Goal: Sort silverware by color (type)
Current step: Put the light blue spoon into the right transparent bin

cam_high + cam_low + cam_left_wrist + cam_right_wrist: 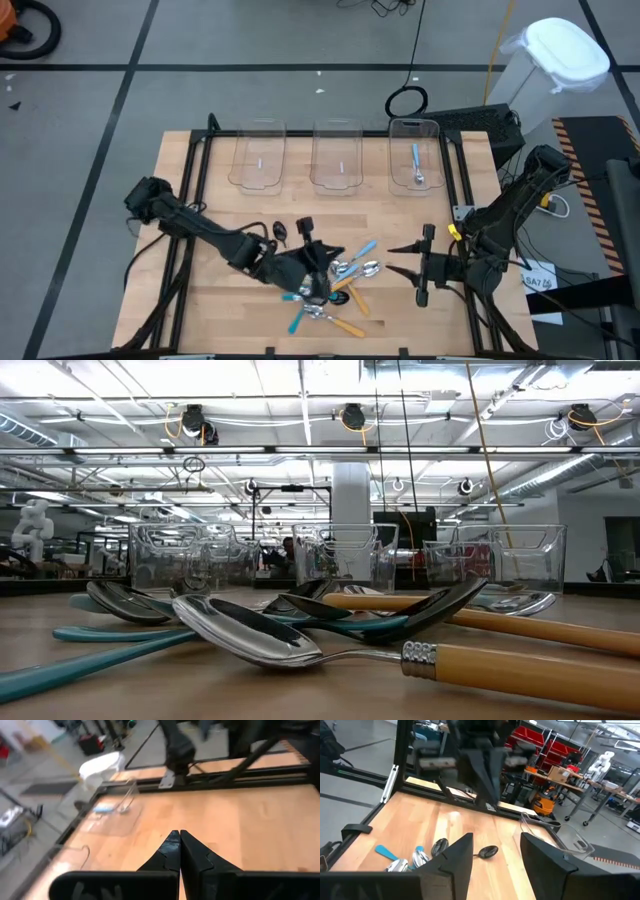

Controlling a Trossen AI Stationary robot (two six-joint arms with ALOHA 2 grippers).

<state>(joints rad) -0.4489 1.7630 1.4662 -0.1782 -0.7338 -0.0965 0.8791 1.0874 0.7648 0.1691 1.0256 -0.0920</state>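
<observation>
The silverware lies in a loose heap [335, 285] near the table's near edge: orange, light-blue and teal handles crossing each other, with silver and black bowls. In the low view a silver bowl on an orange handle [250, 635] lies closest. One dark-bowled spoon [280, 233] rests apart, on the heap's far left. My left gripper [338, 257] [179, 839] is shut and hovers over the heap; nothing shows between its fingers. My right gripper [398, 260] [495, 855] is open, right of the heap, with its fingers pointing left at it. Another light-blue spoon [416, 165] lies in the right bin.
Three clear plastic bins [336, 155] stand in a row along the far edge; the left and middle ones show no spoon. A black frame rail [195, 170] borders the wooden table. Bare wood lies between the heap and the bins.
</observation>
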